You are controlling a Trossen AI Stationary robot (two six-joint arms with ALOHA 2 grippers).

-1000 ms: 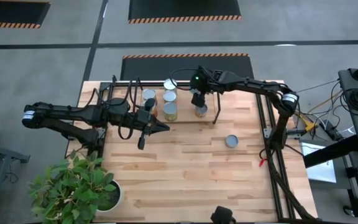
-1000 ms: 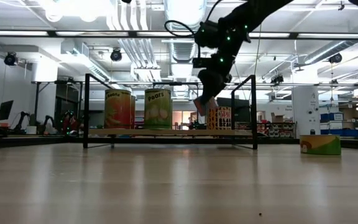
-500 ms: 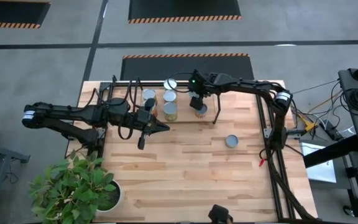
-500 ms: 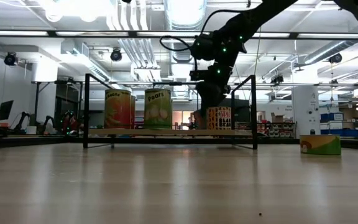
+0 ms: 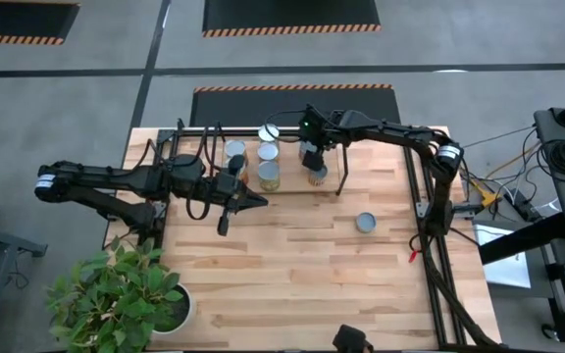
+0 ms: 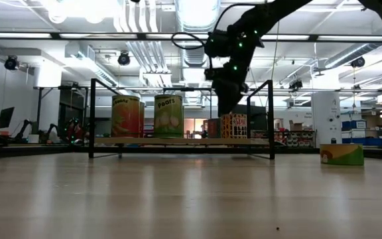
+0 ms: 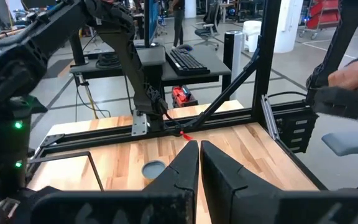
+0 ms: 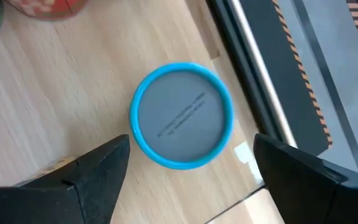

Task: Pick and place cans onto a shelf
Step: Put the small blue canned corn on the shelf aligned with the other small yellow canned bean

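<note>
The shelf [image 5: 292,186] is a black rod rack with a light wooden board [image 6: 178,141], standing at the table's far side. Several cans stand on it, among them two with green and orange labels [image 6: 126,116] [image 6: 168,116]. My right gripper [image 5: 310,157] hovers open above the shelf's right-hand can [image 5: 316,176]. In the right wrist view this can [image 8: 182,115] shows a grey top with a blue rim, and my fingers [image 8: 98,168] stand on either side of it, above it, without touching. One more can [image 5: 365,223] stands on the table. My left gripper [image 5: 251,201] is shut and empty in front of the shelf.
A potted plant [image 5: 135,299] stands at the near left corner. The black table frame [image 5: 428,196] runs along the right edge. The loose can also shows in the low view [image 6: 341,154] and the left wrist view [image 7: 154,168]. Bare tabletop lies between the shelf and the near edge.
My right gripper has dipped with the right-hand can to the shelf and come up again. The can was tilted in my grip and now stands on the board.
</note>
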